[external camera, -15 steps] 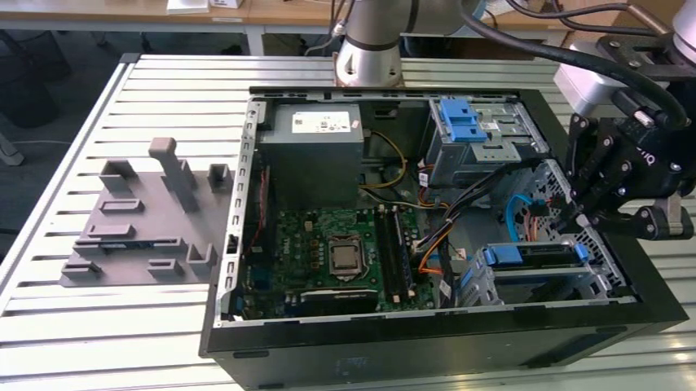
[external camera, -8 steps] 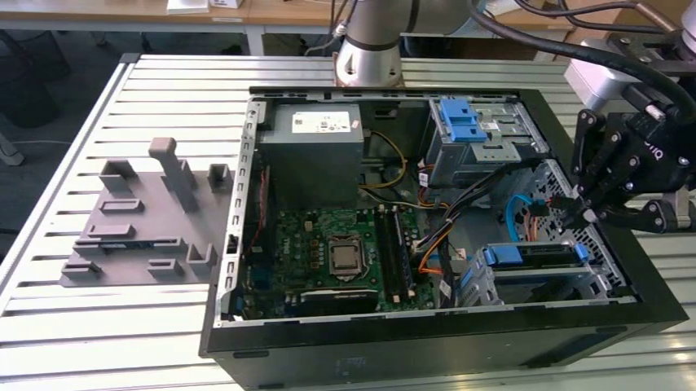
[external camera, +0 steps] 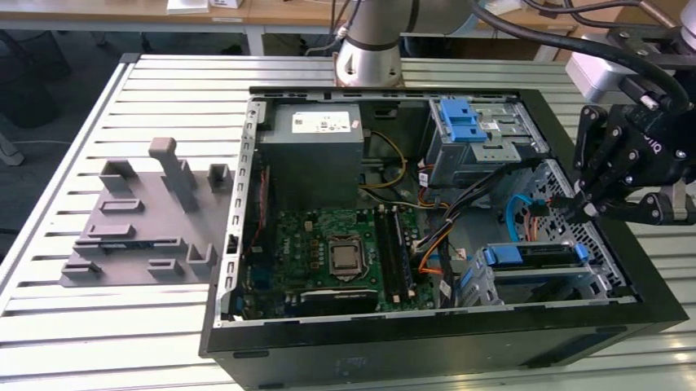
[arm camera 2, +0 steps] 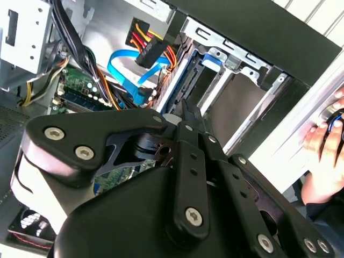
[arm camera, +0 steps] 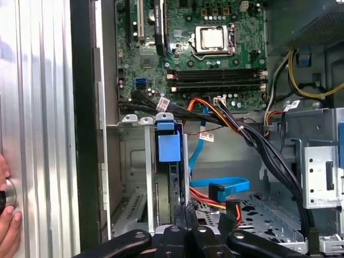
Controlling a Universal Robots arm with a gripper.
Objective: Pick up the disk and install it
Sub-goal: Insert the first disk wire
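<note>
Your gripper [external camera: 592, 210] hung over the case's edge on the exterior view's right, fingers pressed together and holding nothing. Just beside it, the disk [external camera: 530, 256] sat in its metal bay [external camera: 544, 285], blue carrier showing. A hand [arm camera 2: 325, 156] rested outside the computer case [external camera: 435, 342].

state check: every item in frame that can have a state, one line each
computer case: side panel off, inside exposed.
disk: seated in the drive cage, blue carrier showing.
tool: at the case's edge on the exterior view's right, near the disk, holding nothing.
blue data cable: lying loose in the case beside the cage.
CPU socket: no cooler on it.
</note>
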